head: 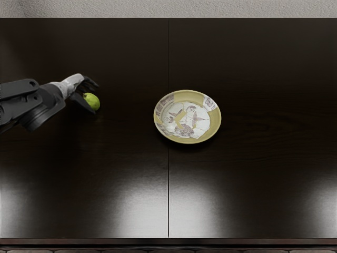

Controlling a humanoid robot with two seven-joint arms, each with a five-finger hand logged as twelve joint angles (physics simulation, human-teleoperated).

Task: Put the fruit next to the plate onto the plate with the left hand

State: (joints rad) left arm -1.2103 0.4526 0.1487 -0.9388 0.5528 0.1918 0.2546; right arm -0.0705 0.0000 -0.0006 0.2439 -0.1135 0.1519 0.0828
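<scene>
- L hand (82,93): fingers curled round the fruit (92,101), dark fingers above and below it, so it's pinched at the hand's 4 o'clock end.
- Fruit: small, round, yellow-green. Can't tell if it's touching the counter (253,179) or lifted off it.
- L arm (26,103): grey/black, comes in from the frame's 9 o'clock edge, forearm pointing toward 3 o'clock.
- Plate (181,94): round, yellow rim, white centre w/ purple figure pattern. Sits approx mid-frame, at 3 o'clock from the fruit and well apart from it. Nothing on it; the fruit is at the plate's 9 o'clock, not on the plate.
- Counter: dark glossy wood, w/ soft light reflections toward 6 o'clock.
- Seam (168,184): thin vertical line running 12 to 6 thru the counter; the plate's 9 o'clock part overlaps it.
- Wall strip (168,8): pale grey, textured, along the 12 o'clock edge.
</scene>
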